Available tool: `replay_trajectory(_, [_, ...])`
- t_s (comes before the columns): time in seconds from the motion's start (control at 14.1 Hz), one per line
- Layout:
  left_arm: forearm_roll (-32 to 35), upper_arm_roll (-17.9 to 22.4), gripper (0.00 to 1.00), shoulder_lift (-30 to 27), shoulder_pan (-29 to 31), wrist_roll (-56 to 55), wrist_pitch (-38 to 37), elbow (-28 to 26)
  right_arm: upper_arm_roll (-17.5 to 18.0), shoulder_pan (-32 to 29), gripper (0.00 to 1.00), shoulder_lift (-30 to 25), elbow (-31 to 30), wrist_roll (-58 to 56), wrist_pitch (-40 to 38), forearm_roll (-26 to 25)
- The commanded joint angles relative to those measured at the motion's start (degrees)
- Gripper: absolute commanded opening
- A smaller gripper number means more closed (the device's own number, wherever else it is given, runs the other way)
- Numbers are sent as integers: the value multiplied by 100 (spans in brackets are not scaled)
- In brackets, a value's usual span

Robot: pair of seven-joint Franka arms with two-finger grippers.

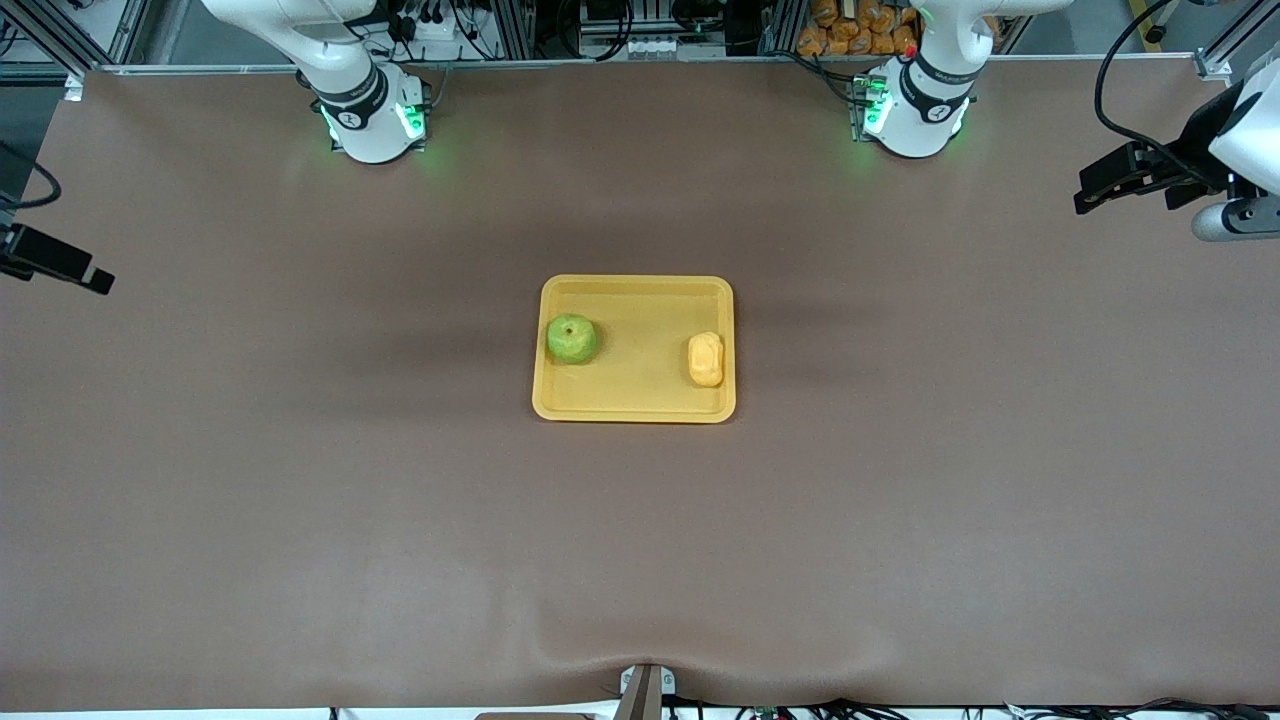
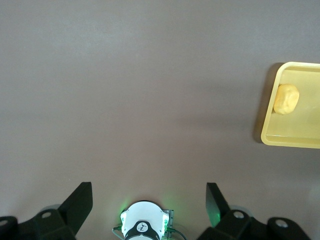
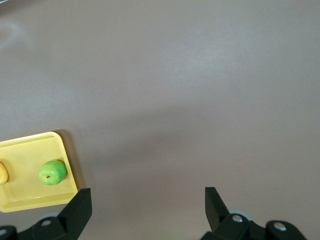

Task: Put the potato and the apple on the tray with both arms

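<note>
The yellow-orange tray (image 1: 636, 284) lies at the middle of the brown table. The green apple (image 1: 571, 339) rests in it at the right arm's end. The potato (image 1: 706, 359) rests in it at the left arm's end. My left gripper (image 1: 1090, 193) hangs open and empty over bare table at the left arm's end. Its wrist view (image 2: 149, 200) shows the tray's end (image 2: 270, 135) and the potato (image 2: 286, 98). My right gripper (image 1: 95, 280) hangs open and empty over the right arm's end. Its wrist view (image 3: 148, 200) shows the tray's corner (image 3: 62, 145) and the apple (image 3: 52, 172).
The two arm bases (image 1: 375, 115) (image 1: 915, 110), lit green, stand along the table's edge farthest from the front camera. A small mount (image 1: 645, 690) sits at the table's nearest edge. Bare brown table surrounds the tray.
</note>
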Motion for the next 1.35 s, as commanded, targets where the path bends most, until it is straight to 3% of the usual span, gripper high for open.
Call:
replay_trajectory(0.0, [0, -2, 100, -96, 16, 30, -51, -7, 110, -33, 100, -648, -869, -3, 329, -213])
replay_trajectory(0.43, [0, -2, 100, -96, 78, 83, -51, 28, 119, -24, 100, -912, -1212, -12, 505, -397])
replay_trajectory(0.64, [0, -2, 100, -78, 95, 83, -51, 54, 154, 213, 100, -868, -1107, -12, 461, -827])
replay_trajectory(1.28, [0, -28, 100, -78, 78, 74, -42, 72, 137, 195, 100, -859, -1107, -21, 399, -766])
